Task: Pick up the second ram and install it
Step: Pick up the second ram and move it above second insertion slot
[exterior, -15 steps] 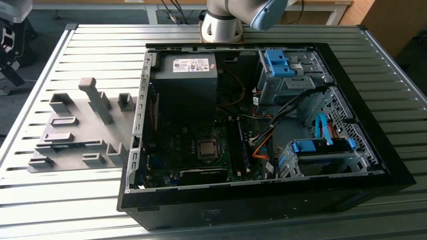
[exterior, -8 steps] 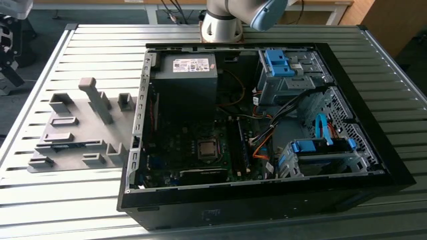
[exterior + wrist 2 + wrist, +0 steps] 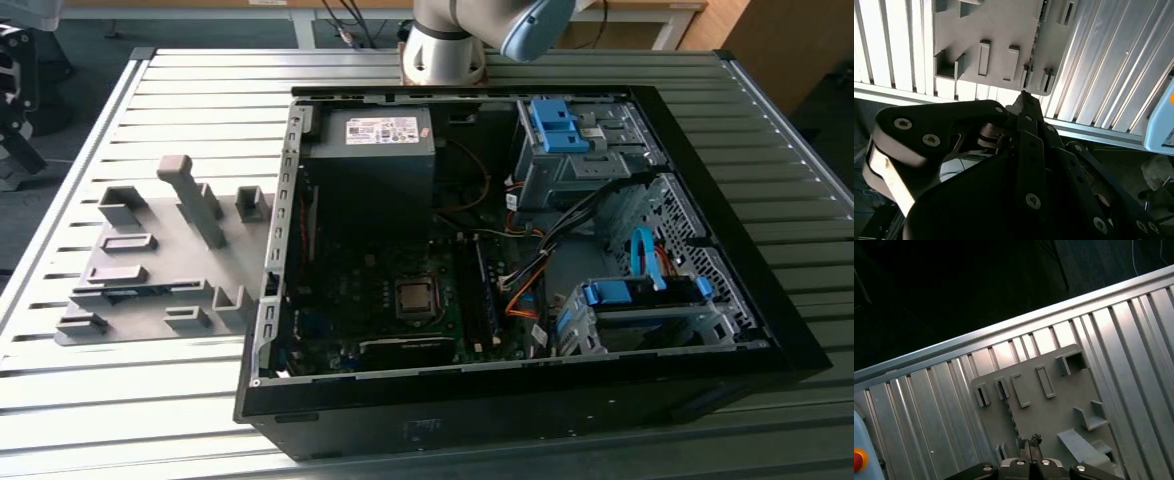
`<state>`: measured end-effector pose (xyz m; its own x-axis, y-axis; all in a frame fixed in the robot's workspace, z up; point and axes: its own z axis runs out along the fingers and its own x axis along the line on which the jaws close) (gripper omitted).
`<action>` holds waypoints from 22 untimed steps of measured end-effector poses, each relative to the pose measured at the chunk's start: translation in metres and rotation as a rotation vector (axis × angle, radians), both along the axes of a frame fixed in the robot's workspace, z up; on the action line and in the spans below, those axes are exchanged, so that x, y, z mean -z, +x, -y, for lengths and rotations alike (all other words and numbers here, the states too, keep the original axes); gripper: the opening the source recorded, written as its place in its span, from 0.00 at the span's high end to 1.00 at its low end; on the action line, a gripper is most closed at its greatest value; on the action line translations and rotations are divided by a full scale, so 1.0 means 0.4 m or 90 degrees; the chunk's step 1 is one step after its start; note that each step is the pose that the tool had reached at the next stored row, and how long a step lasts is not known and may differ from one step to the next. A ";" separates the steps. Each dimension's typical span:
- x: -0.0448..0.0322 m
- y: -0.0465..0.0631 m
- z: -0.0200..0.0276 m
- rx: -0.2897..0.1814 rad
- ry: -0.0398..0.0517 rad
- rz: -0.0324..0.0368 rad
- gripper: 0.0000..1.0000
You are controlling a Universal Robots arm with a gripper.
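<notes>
- The second ram appeared to us as a thin dark strip standing on edge in a slot of the grey fixture plate. We could not make out its chips. It had not yet been lifted.
- The plate lay on the slatted table, just beside the open computer case, on the exterior view's left.
- We judged the step in hand to be the approach for the pick. To do it well, we would line the jaws across the strip's thin faces, take it near the middle of its length, and draw it straight up out of the slot so that it does not bind or bend.
- The gripper hung well above the plate, over the strip's near end. In both wrist views its fingers met at a point, drawn together. They held nothing and touched nothing.
</notes>
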<state>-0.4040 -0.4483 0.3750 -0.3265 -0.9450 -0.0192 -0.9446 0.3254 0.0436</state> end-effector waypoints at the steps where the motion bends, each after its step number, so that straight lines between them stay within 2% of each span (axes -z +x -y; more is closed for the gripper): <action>1: 0.000 0.000 0.000 -0.009 0.0000 0.0000 0.89; 20: 0.004 -0.004 0.000 -0.199 0.0000 0.0000 0.89; 22: 0.004 -0.005 0.000 -0.206 0.0000 0.0001 0.89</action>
<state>-0.4060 -0.4483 0.3733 -0.0092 -0.9998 -0.0193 -0.9990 0.0084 0.0434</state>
